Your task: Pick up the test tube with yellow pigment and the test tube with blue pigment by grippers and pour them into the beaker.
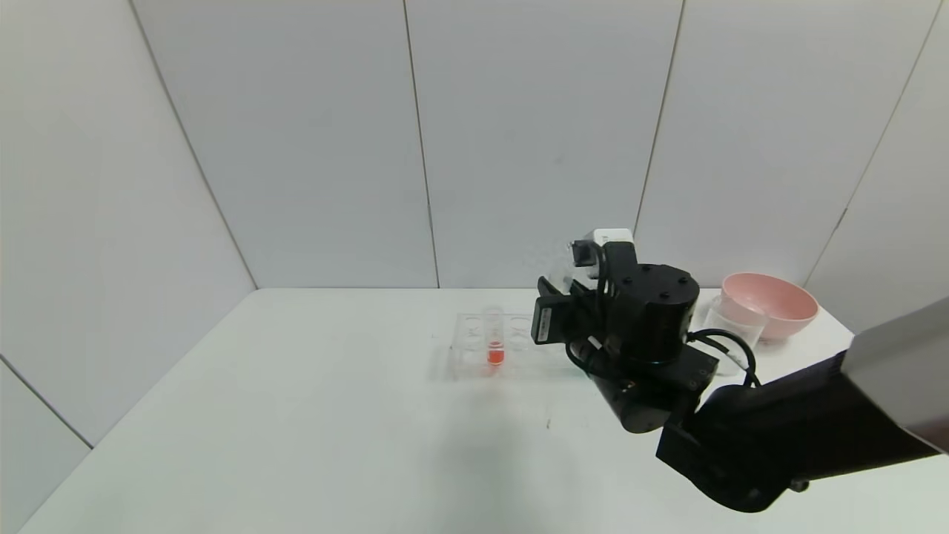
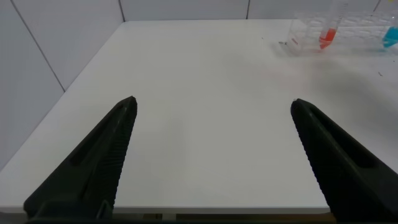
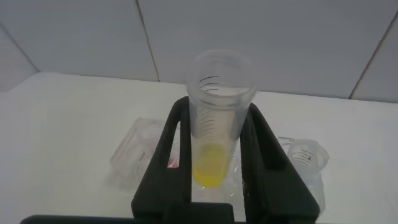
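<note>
Jaws clamped on the yellow tube, pour yet to come.
The right gripper (image 3: pixel 214 155) squeezes the test tube with yellow pigment (image 3: pixel 217 118), a clear round-bottomed cylinder, centre of the right wrist view. Right of centre in the head view, it hovers over the clear rack (image 1: pixel 474 345). The beaker (image 1: pixel 734 326) waits right, beside the smooth pink bowl (image 1: pixel 771 300). The test tube with blue pigment (image 2: pixel 390 38) sits racked, upper right of the left wrist view. The left gripper (image 2: pixel 211 162) gapes idle.
</note>
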